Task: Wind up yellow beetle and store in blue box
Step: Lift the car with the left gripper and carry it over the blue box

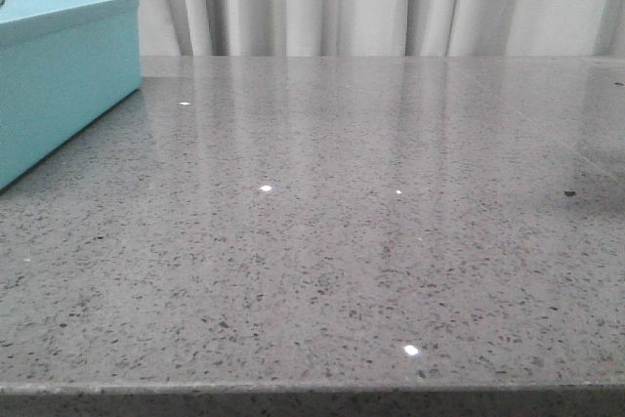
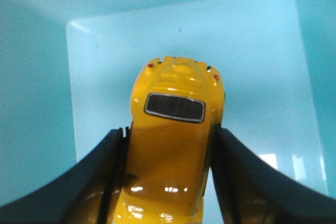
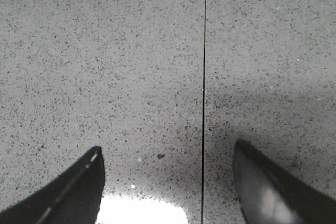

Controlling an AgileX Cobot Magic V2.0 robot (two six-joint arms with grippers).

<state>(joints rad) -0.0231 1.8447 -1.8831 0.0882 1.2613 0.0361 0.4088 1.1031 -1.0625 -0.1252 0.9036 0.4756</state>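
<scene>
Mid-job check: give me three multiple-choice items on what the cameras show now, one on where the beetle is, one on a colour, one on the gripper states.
1. Where is the yellow beetle?
A. On the grey table
B. Between the left gripper's fingers, over the blue box's inside
C. In the right gripper

2. What colour is the blue box?
A. Turquoise
B. Red
C. White

3. How is the right gripper?
A. Shut on the beetle
B. Open, holding nothing
C. Out of view

Answers: B, the left gripper clamps the beetle with blue floor behind it; A, its side shows turquoise; B, its fingers stand apart over the bare table.
</scene>
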